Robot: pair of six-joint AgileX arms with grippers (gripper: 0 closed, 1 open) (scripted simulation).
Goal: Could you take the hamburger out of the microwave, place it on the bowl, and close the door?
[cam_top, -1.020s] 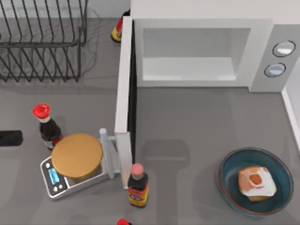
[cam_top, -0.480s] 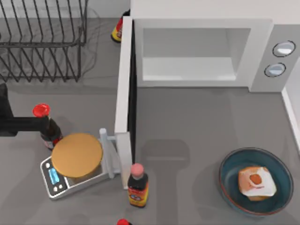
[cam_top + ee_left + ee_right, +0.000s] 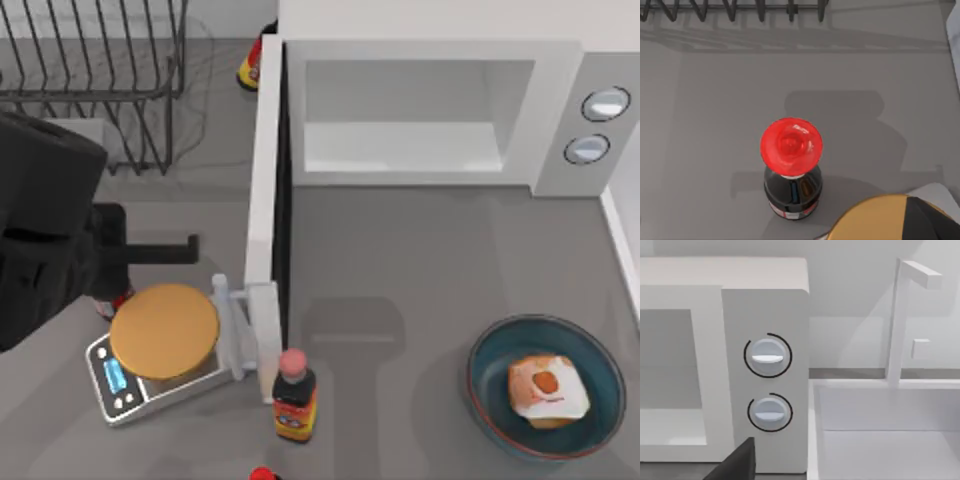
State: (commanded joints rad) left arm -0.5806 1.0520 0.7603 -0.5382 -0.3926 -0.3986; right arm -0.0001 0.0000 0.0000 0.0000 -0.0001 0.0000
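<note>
Grey tabletop carries all items. At the back stands the microwave, its cavity bare, and its door is swung fully open, edge-on toward the front of the table, with the handle facing left. The hamburger lies inside the bowl at the front right of the table, well apart from the microwave.

Our left arm reaches in from the left edge, above a red-capped bottle. Our left gripper points toward the outer face of the door, near it but apart from it; we cannot tell the state of its pincer. Just in front of it sits a scale with an orange-tan disc, touching nothing but the table. A pink-capped bottle stands upright beside the door's free end. A wire rack occupies the back left.

Our right wrist view faces the two knobs and a white sink beside the microwave.
</note>
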